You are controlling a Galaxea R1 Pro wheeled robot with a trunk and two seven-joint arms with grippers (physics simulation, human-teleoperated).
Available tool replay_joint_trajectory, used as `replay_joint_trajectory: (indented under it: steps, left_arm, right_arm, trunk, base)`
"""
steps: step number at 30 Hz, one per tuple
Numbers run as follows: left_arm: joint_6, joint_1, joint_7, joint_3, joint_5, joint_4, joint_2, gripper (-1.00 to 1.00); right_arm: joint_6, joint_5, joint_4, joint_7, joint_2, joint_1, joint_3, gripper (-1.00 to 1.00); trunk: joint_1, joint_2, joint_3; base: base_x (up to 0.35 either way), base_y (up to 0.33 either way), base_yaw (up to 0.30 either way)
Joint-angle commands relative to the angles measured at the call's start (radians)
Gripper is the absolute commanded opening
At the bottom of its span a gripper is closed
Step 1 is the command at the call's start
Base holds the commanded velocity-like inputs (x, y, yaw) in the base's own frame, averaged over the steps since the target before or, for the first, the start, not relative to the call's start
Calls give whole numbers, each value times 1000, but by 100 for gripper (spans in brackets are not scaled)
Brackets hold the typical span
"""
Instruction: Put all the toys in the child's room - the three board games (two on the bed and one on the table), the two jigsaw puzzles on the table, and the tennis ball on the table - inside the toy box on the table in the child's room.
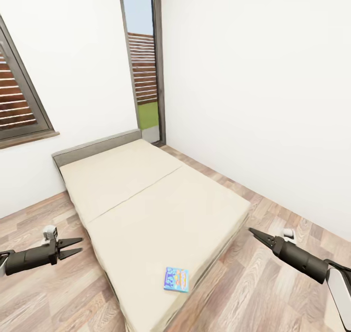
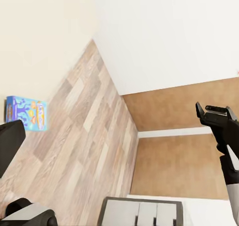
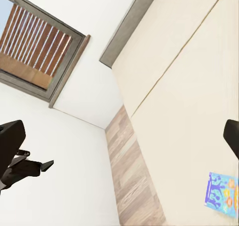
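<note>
The left gripper [image 1: 73, 247] has its two fingers spread apart and empty, its arm reaching in low over the wood floor [image 1: 44, 293] beside the bed [image 1: 146, 200]. The right gripper [image 1: 253, 233] is spread wide open (nothing between its fingers), its arm angled inward. A light blue board game [image 1: 176, 279] lies flat near the mattress's near edge.

Beige bed [image 1: 146, 195] carries one light blue board game [image 1: 176, 279]
</note>
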Motion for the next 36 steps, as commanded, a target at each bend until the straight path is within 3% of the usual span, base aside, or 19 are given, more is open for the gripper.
replay_joint_trajectory:
  steps: [1,29,36]
  left_arm:
    - [11,-1,-5,1,-3,0,0,100]
    - [12,-1,-5,1,-4,0,-7,100]
    - [12,-1,-5,1,-3,0,-8,100]
  right_arm:
    - [4,-1,0,2,0,-1,-1,100]
    - [4,-1,0,5,-2,-1,-1,100]
    - [5,-1,-1,6,-4,-1,-1,100]
  trunk:
    - [1,-2,-2]
    - [1,-2,-2]
    - [1,-2,-2]
  base:
    - [0,-298,0]
    - [0,-299,1]
    - [0,-299,163]
